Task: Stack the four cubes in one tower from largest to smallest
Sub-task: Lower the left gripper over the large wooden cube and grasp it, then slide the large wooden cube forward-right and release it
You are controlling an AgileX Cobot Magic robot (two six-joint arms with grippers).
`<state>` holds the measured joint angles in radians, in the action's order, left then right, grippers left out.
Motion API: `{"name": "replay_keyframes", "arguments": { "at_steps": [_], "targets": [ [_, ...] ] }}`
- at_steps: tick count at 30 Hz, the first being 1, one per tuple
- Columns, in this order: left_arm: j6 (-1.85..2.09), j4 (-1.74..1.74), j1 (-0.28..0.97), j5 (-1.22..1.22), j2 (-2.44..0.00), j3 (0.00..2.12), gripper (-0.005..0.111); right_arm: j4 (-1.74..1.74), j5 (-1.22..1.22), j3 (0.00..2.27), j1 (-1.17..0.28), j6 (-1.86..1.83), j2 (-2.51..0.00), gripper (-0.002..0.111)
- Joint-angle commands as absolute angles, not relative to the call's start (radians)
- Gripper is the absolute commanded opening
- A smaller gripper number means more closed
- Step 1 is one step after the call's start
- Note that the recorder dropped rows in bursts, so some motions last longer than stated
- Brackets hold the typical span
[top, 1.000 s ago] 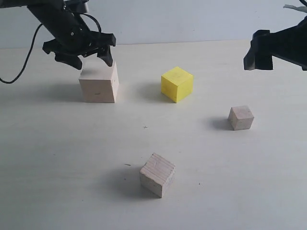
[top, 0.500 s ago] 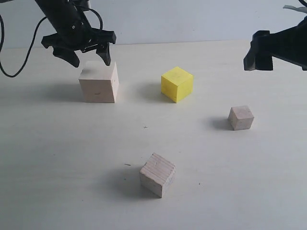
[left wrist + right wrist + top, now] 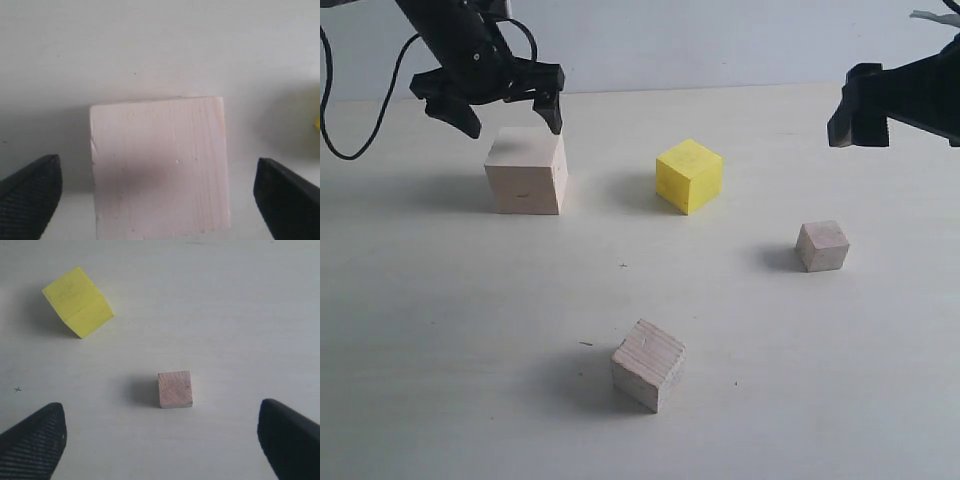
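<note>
On the far left of the pale tabletop [image 3: 440,330], the left gripper [image 3: 512,124] hangs just above the large pale bare-wood cube [image 3: 525,172], jaws spread wide to either side of it and gripping nothing. The cube sits flat on the table, and the left wrist view shows a finger well clear of each flank. Over on the right, the right gripper [image 3: 858,108] hovers high, also spread wide and empty; its wrist view looks down on the small pale wood cube [image 3: 822,245], with the bright yellow cube [image 3: 689,175] off to one side. Score so far, by my reading: nothing stacked, no tower begun. Every cube rests on the table, well apart from the others. The count is four cubes — three of pale wood and one yellow — and two grippers. The medium pale wood cube with grain lines [image 3: 648,364] sits alone at the near middle, turned corner-on. The big cube looks like the base, so I'd say three placements are left: yellow, medium, then smallest.
</note>
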<state>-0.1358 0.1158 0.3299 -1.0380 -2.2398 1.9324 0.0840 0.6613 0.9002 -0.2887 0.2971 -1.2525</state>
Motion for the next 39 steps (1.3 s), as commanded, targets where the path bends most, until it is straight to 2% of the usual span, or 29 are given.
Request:
{"name": "replay_keyframes", "arguments": {
  "at_steps": [1, 12, 14, 15, 16, 17, 19, 20, 26, 29, 34, 39],
  "targets": [
    [-0.123, 0.103, 0.356, -1.004, -2.270, 1.942, 0.103, 0.082, 0.643, 0.906, -0.285, 0.288, -1.246, 0.097],
    [-0.203, 0.000, 0.377, -0.999, -2.320, 1.942, 0.102, 0.079, 0.658, 0.906, -0.285, 0.288, -1.246, 0.097],
    [-0.214, -0.008, 0.377, -1.003, -2.316, 1.942, 0.098, 0.079, 0.658, 0.906, -0.285, 0.288, -1.246, 0.097],
    [-0.230, -0.014, 0.377, -1.013, -2.313, 1.942, 0.081, 0.079, 0.658, 0.906, -0.285, 0.288, -1.246, 0.097],
    [-0.235, -0.014, 0.377, -1.016, -2.309, 1.942, 0.071, 0.079, 0.660, 0.906, -0.285, 0.288, -1.246, 0.097],
    [-0.231, -0.014, 0.377, -1.025, -2.305, 1.942, 0.040, 0.079, 0.660, 0.906, -0.285, 0.288, -1.246, 0.097],
    [-0.206, -0.012, 0.379, -1.042, -2.301, 1.942, 0.005, 0.079, 0.660, 0.906, -0.285, 0.288, -1.246, 0.097],
    [-0.190, -0.012, 0.381, -1.050, -2.299, 1.942, 0.002, 0.079, 0.660, 0.906, -0.285, 0.288, -1.246, 0.097],
    [-0.191, 0.044, 0.422, -1.194, -2.279, 1.942, 0.002, 0.079, 0.660, 0.906, -0.285, 0.288, -1.246, 0.097],
    [-0.225, 0.067, 0.507, -1.214, -2.278, 1.940, 0.002, 0.084, 0.660, 0.906, -0.285, 0.279, -1.246, 0.097],
    [-0.323, 0.052, 0.600, -1.121, -2.218, 1.851, 0.002, 0.084, 0.666, 0.906, -0.285, 0.261, -1.246, 0.097],
    [-0.543, 0.031, 0.610, -0.892, -2.022, 1.560, 0.002, 0.067, 0.680, 0.906, -0.285, 0.261, -1.246, 0.097]
  ]
}}
